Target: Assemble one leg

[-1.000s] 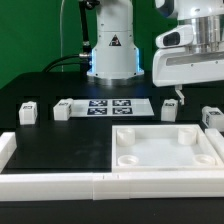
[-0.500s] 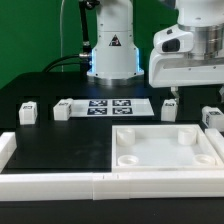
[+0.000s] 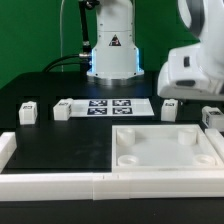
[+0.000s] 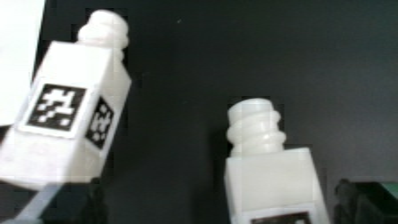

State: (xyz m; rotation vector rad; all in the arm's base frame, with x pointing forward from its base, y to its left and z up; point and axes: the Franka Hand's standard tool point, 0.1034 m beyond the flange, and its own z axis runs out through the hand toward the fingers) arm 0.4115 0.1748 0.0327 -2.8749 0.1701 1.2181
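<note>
The hand (image 3: pixel 182 90) is hovering low at the exterior view's right, just above the leg (image 3: pixel 168 108). Its fingers are hiding beneath the housing there, but it is well open, and nothing is showing in its hold. The wrist view is taking in a tagged post (image 4: pixel 68 112) and a second post (image 4: pixel 267 165), resting apart on the black surface (image 3: pixel 60 135). Farther off, two spare legs (image 3: pixel 28 112) are waiting near the marker board (image 3: pixel 108 106). The white panel (image 3: pixel 165 133) is carrying nothing in its visible recesses, so the work is seemingly only starting: grasping, carrying and fitting are all remaining.
</note>
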